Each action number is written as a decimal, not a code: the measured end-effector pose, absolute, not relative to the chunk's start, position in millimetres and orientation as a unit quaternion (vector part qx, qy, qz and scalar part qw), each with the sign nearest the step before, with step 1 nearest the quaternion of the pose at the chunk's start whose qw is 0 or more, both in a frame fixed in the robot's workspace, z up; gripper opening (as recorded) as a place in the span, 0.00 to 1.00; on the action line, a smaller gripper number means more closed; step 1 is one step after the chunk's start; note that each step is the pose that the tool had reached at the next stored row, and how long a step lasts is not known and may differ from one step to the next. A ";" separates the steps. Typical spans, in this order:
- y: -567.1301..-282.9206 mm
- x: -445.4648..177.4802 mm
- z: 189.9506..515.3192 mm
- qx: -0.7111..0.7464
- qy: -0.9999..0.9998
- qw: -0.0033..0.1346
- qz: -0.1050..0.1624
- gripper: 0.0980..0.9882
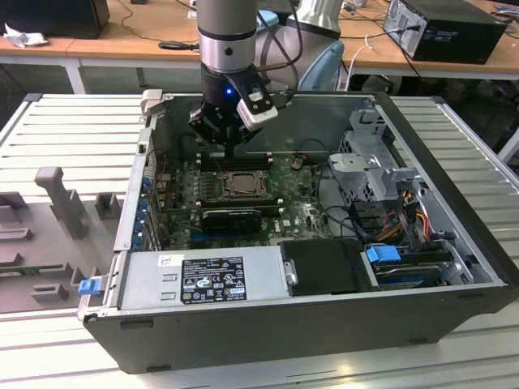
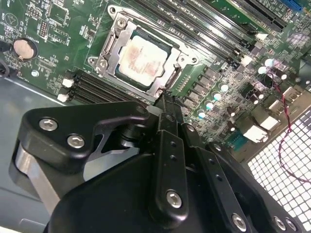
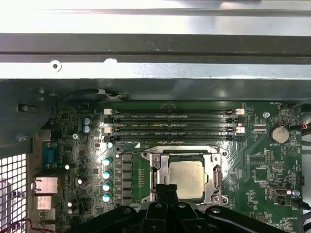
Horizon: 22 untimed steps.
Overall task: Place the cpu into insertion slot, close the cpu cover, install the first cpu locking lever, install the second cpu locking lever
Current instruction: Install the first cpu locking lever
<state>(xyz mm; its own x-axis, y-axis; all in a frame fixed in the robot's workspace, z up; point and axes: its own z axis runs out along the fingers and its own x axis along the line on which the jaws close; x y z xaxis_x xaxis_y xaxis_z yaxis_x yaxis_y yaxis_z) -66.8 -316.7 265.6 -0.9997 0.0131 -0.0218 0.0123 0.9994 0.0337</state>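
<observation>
Exterior view: the gripper (image 1: 233, 152) hangs inside the open computer case (image 1: 324, 328), just above the insertion slot (image 1: 219, 185), with a long black card (image 1: 231, 217) beside that slot. Second wrist view: the cpu (image 2: 141, 58) sits in the slot with the cpu cover (image 2: 108, 54) apparently down around it, and the fingers (image 2: 167, 126) are pressed together, empty, tips at the slot's rim; whether either lever is latched I cannot tell. First wrist view: memory slots (image 3: 175, 124) lie just beyond the slot, with nothing blocking it.

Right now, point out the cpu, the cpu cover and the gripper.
cpu (image 3: 185, 178), first wrist view, middle of its metal face.
cpu cover (image 3: 214, 174), first wrist view, one side bar of the frame.
gripper (image 2: 164, 100), second wrist view, at the tips of the jaws.
</observation>
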 end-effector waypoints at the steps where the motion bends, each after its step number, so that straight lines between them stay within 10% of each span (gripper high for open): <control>1: -316.7 -67.1 265.5 0.006 1.000 0.011 0.017 0.01; 22: -311.7 -113.9 263.2 0.006 1.000 0.011 0.017 0.01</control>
<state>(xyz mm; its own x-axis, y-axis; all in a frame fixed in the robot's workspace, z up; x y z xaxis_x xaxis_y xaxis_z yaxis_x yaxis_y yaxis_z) -113.9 -311.7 263.2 -0.9997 0.0129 -0.0217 0.0122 0.9994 0.0335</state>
